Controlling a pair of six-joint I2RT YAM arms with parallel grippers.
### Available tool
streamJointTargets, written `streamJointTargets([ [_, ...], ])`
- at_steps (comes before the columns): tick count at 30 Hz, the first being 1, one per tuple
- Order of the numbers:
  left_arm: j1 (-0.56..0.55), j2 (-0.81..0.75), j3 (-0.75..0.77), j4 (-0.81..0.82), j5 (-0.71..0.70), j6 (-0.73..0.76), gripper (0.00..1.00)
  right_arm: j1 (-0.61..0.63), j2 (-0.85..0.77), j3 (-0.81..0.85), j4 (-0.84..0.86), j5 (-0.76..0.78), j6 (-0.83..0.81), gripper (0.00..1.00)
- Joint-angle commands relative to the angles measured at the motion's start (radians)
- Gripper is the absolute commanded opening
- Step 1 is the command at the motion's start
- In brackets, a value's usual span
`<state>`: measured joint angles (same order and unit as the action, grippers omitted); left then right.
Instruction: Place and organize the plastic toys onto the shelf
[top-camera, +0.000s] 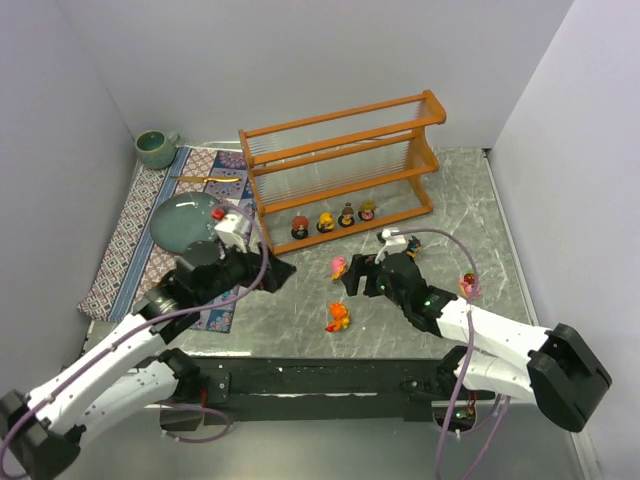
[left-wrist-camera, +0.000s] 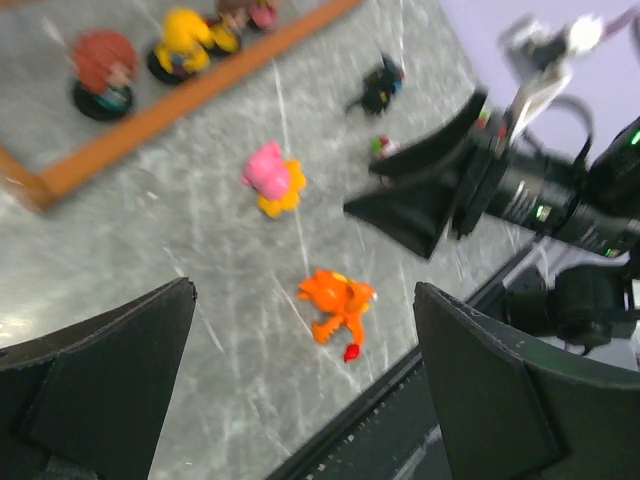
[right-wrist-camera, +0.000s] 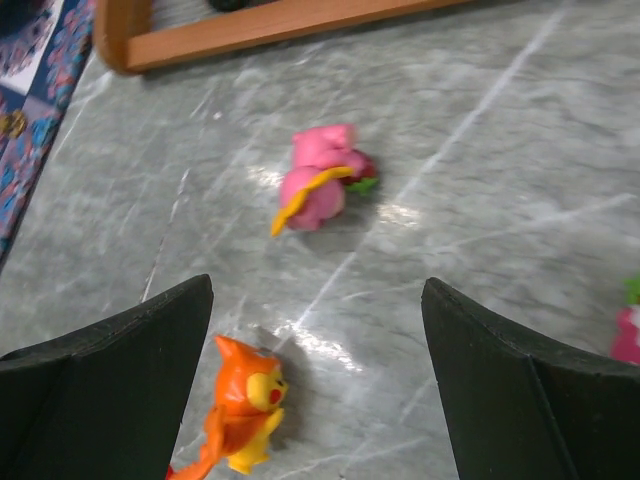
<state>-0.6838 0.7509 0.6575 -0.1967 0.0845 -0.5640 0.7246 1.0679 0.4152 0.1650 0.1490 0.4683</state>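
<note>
Glossy plastic toys (right-wrist-camera: 318, 185), wooden shelf (right-wrist-camera: 250, 32), seemingly polished tabletop (right-wrist-camera: 480, 150)

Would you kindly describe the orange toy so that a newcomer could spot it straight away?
Start at the wooden shelf at the back of the grey table. In front of it, the orange toy lies closest to the near edge. Its pink neighbour lies closer to the shelf; this one is bright orange.
</note>
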Motion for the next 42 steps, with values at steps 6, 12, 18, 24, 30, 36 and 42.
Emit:
streamJointTargets([
  [6, -0.308, 0.203, -0.015, 0.177, -0.181, -0.027, 0.97, -0.172, -0.161, -0.105, 0.028, -0.009, 0.09, 0.92],
  [12, -0.462, 0.343, -0.053, 0.27, -0.233, -0.016, 0.97, -0.223, -0.21, -0.148, 0.087, -0.092, 0.087, 0.92],
  [18, -0.484, 0.465, -0.007, 0.275, -0.354, -0.218, 0.97, -0.225, -0.174, -0.144, 0.106, -0.114, 0.095, 0.92],
  [24, -0.479, 0.571, 0.073, 0.272, -0.549, -0.2, 0.99, -0.225, -0.181, -0.145, 0.097, -0.083, 0.096, 0.92],
  [30, -0.398, 0.703, 0.067, 0.469, -0.517, -0.079, 0.84, -0.226, -0.203, -0.151, 0.09, -0.06, 0.087, 0.92],
  [36, -0.375, 0.823, 0.073, 0.654, -0.451, 0.057, 0.84, -0.228, -0.192, -0.148, 0.088, -0.058, 0.081, 0.92],
  [42, -0.362, 0.901, 0.051, 0.779, -0.439, 0.142, 0.81, -0.229, -0.183, -0.145, 0.09, -0.06, 0.076, 0.92],
])
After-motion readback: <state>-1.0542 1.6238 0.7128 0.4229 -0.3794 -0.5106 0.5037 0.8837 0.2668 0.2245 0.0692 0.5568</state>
